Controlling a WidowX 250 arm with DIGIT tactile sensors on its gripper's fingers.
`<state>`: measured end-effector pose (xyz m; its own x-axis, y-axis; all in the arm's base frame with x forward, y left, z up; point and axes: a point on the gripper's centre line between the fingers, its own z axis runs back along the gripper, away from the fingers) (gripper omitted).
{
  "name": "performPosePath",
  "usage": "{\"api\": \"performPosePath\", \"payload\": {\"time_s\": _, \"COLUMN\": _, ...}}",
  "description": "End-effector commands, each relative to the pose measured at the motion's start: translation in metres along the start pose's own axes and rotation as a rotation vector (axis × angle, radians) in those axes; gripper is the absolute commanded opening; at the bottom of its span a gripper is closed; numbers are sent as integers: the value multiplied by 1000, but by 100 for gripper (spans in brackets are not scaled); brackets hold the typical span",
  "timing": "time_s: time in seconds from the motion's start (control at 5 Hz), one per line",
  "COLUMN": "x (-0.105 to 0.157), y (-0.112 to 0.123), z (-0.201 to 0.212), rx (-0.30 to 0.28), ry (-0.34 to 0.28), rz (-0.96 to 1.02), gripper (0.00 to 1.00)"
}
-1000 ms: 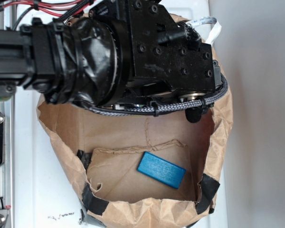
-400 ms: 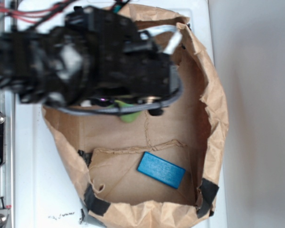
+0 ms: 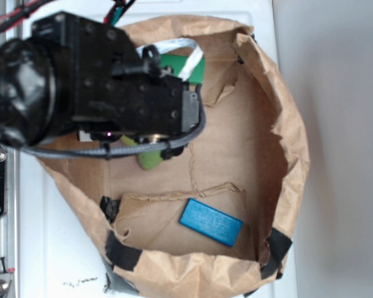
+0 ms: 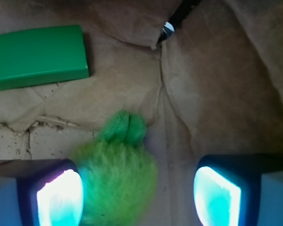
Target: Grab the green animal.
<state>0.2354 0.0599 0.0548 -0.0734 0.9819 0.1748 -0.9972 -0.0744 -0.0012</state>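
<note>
Wrist cam alone shows gripper [image 4: 137,195] wide open, green animal [image 4: 117,176] by one finger.

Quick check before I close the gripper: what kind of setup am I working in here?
Likely a lab test bench: a torn paper bag lies open on a white table, holding toy props, a green animal, green block and blue block.

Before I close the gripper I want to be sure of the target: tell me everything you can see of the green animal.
The green animal is a small fuzzy plush with a shaggy yellow-green body and a smoother, knit-looking green lobed end pointing toward the green block. It lies on the crumpled brown paper bag floor, apart from the block. It sits between the open gripper fingers, close against one finger and off-centre. In the exterior view the arm hides most of it.
</note>
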Motion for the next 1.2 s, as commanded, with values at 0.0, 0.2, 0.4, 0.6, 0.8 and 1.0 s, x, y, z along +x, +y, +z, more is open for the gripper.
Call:
{"api": "performPosePath", "payload": {"time_s": 0.0, "x": 9, "y": -2, "z": 14, "rx": -70, "ry": 22, "rz": 56, "gripper": 100}}
{"api": "performPosePath", "payload": {"time_s": 0.2, "x": 10, "y": -6, "z": 14, "rx": -98, "ry": 37, "rz": 74, "gripper": 100}}
{"api": "performPosePath", "payload": {"time_s": 0.4, "x": 6, "y": -8, "z": 12, "rx": -127, "ry": 48, "rz": 134, "gripper": 100}}
{"api": "performPosePath", "payload": {"time_s": 0.6, "x": 2, "y": -4, "z": 8, "rx": -115, "ry": 37, "rz": 131, "gripper": 100}}
{"api": "performPosePath", "payload": {"time_s": 0.8, "x": -7, "y": 4, "z": -1, "rx": -113, "ry": 17, "rz": 138, "gripper": 100}}
{"api": "performPosePath", "payload": {"time_s": 1.0, "x": -14, "y": 12, "z": -7, "rx": -92, "ry": 5, "rz": 124, "gripper": 100}}
